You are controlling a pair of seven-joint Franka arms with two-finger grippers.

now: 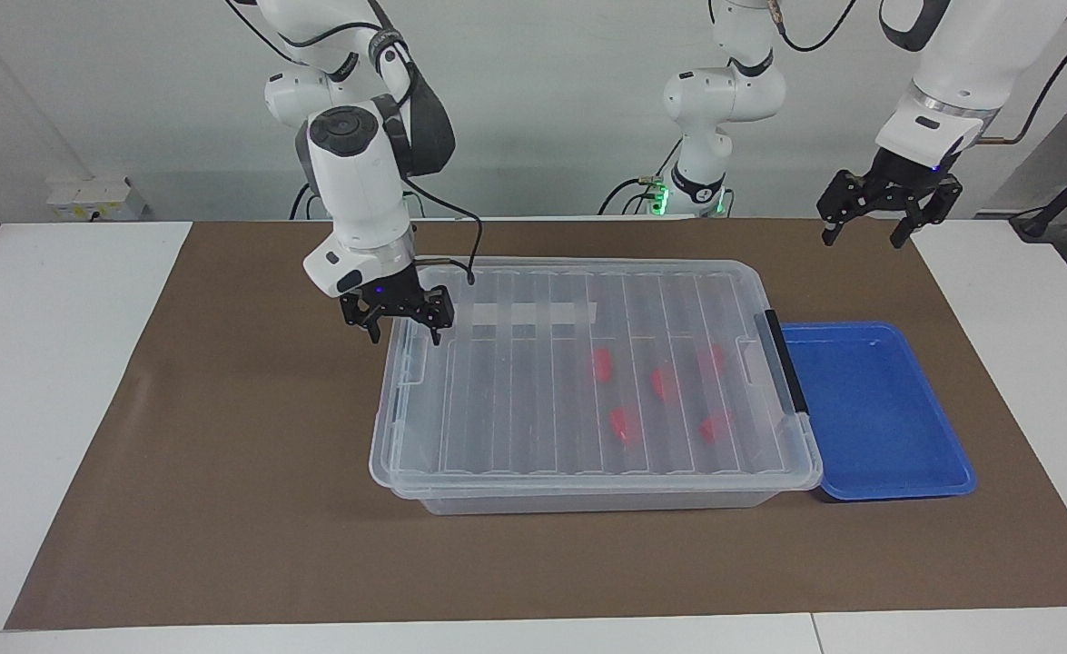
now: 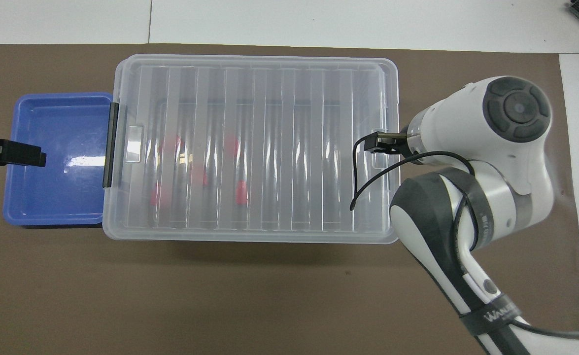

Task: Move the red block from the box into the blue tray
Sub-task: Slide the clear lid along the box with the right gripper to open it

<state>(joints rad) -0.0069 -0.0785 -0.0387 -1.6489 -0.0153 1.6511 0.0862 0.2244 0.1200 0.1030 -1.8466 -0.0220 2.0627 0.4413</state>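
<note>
The box (image 1: pixel 497 409) (image 2: pixel 319 148) lies lengthwise mid-mat with its ribbed clear lid on. Several red blocks (image 1: pixel 662 381) (image 2: pixel 240 192) show blurred through the lid, in the half toward the left arm's end. The blue tray (image 1: pixel 869 409) (image 2: pixel 57 187) sits beside that end of the box and holds nothing. My right gripper (image 1: pixel 405 338) (image 2: pixel 378 143) hangs open just over the lid's other end, by its clear latch. My left gripper (image 1: pixel 862 238) (image 2: pixel 33 155) waits open, raised over the mat by the tray, holding nothing.
A brown mat (image 1: pixel 224 454) covers the white table. A black handle (image 1: pixel 785 361) runs along the box's end next to the tray. A black cable (image 2: pixel 363 182) loops from the right wrist over the lid. Bare mat lies around the box except at the tray's end.
</note>
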